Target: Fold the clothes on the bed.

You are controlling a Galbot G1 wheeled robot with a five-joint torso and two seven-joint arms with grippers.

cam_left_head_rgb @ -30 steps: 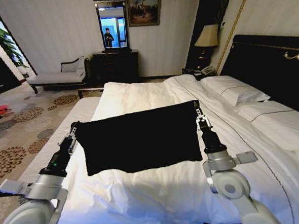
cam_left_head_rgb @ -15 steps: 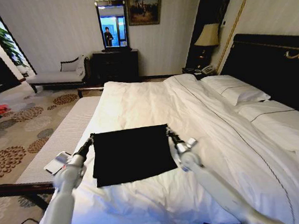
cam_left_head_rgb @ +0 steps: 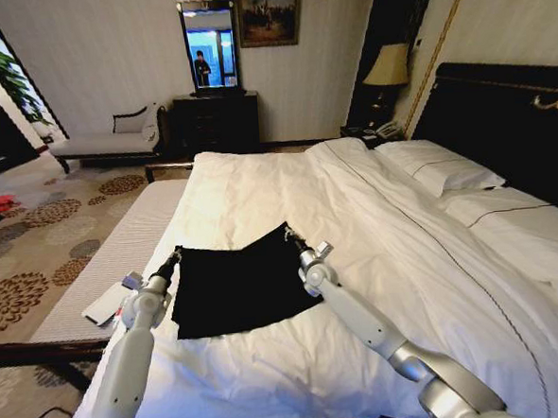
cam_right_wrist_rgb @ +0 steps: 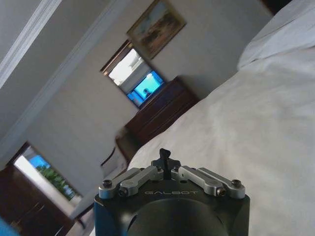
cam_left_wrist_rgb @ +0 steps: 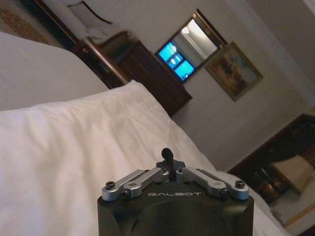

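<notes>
Both grippers pinch the shirt's (cam_left_head_rgb: 238, 289) far corners: the left gripper (cam_left_head_rgb: 176, 253) at one end, the right gripper (cam_left_head_rgb: 287, 233) at the other, fingers pressed together on cloth. From there the shirt lies flat and dark toward the robot, near the bed's (cam_left_head_rgb: 287, 185) foot, long side running across between the arms. Each arm is equally near. A white flat thing (cam_left_head_rgb: 105, 303) lies beside the left arm, apart from the shirt.
</notes>
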